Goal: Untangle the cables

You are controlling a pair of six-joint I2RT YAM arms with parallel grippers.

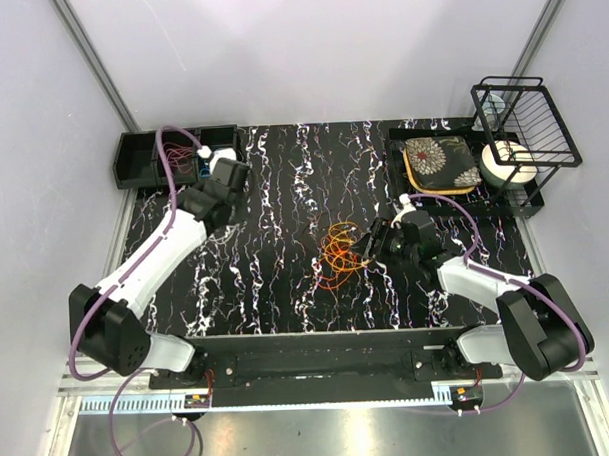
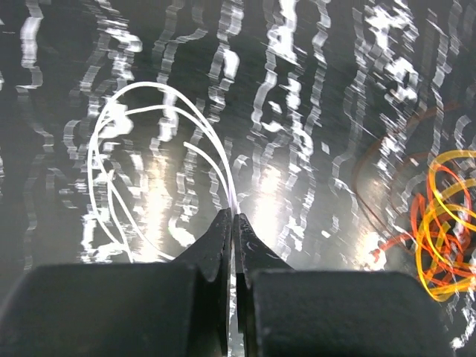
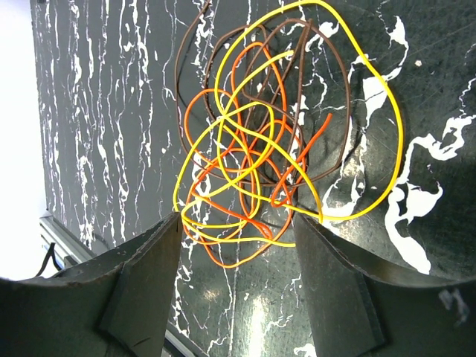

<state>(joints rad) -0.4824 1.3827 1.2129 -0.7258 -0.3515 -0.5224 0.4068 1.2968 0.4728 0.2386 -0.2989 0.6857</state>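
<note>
- Left gripper is clenched tight, with the white cable pinched right at its fingertips. From where I stand, that arm reaches to the far-left part of the surface, close to the black bin.
- Right gripper is released. Its fingers are spread wide on either side of the near edge of the tangle, and from its wrist view I'd say it grasps nothing yet.
- The tangle lies mid-surface, just left of the right gripper and well apart from the white cable. It is made of yellow, orange and brown strands knotted through one another.
- The white cable's loops fan out from the pinch, away from the left gripper and off to its left. Their long axis runs from the fingertips outward. I can't tell whether the loops rest on the surface or hang just above it.
- From above, the tangle looks a bit longer from near edge to far edge than across. The big yellow strand bulges out to one side, and one orange end pokes free.
- The step in hand looks like carrying the white cable clear while the right gripper lines up the next strand.
- To do it well, I'd keep the white cable away from the heap so it doesn't snag again.
- The right gripper would do better closing on one outer strand, such as the yellow bulge, than on the knotted middle.
- Draw that strand out slowly, so the rest of the heap stays put.
</note>
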